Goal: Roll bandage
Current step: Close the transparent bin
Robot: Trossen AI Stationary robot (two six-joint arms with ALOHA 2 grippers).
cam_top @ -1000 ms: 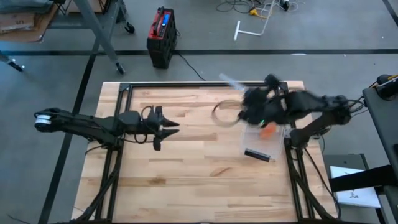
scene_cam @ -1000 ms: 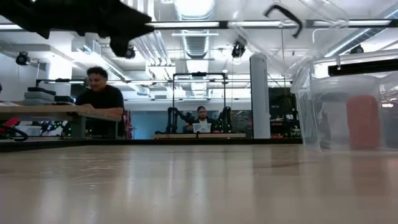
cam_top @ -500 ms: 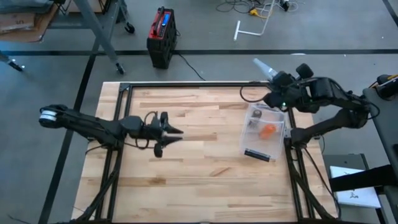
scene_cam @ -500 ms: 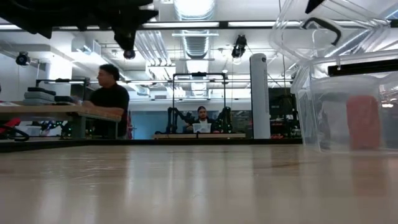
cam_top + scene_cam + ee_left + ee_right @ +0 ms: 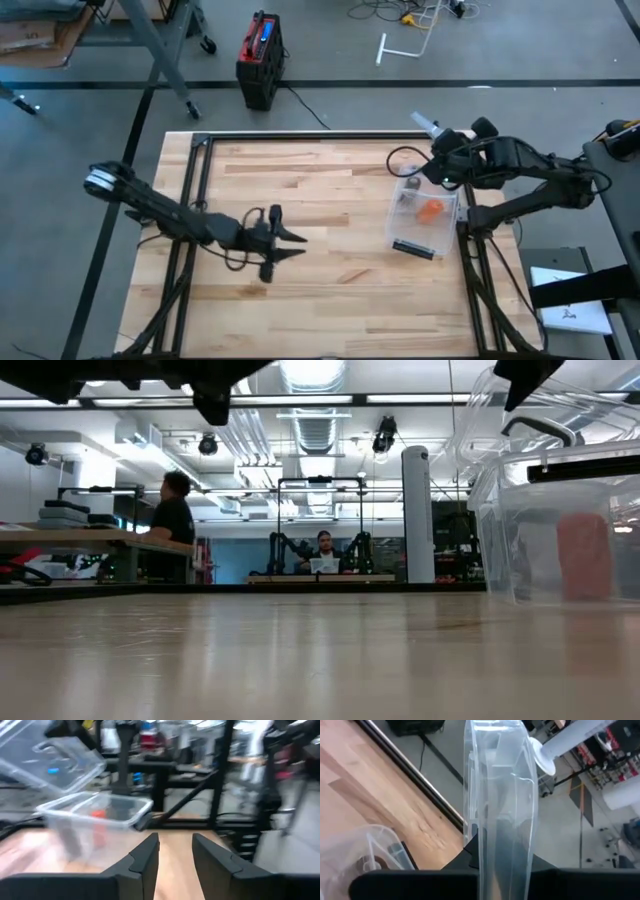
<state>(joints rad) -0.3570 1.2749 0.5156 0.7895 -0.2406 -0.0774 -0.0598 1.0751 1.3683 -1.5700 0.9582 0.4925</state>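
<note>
A clear plastic box [image 5: 396, 218] stands at the table's right side. Inside it is an orange bandage roll [image 5: 430, 209], which shows upright in the low view [image 5: 583, 555], and a dark long item [image 5: 417, 249]. My right gripper [image 5: 434, 170] hangs above the box's far edge, shut on the box's clear lid [image 5: 500, 790]. My left gripper [image 5: 297, 243] stands open over the middle of the table, level, pointing toward the box [image 5: 95, 812], with nothing between its fingers [image 5: 145, 857]. My right gripper pinches the clear lid between its two fingers at the rim [image 5: 496, 845]. The lid stands on edge, reaching out past the fingers. It is lifted clear of the box and the table.
Black frame rails [image 5: 300, 135] run along the table's far edge and down both sides. A red and black case [image 5: 260, 60] sits on the floor beyond the far edge. Bare wood lies between my left gripper and the box. People sit at desks in the room behind [image 5: 175, 520].
My right gripper has carried the lid from over the table toward the far right corner, above the box's far edge. My left gripper has swung toward the table's near edge and a little toward the right, keeping level, its fingers as far apart as before.
</note>
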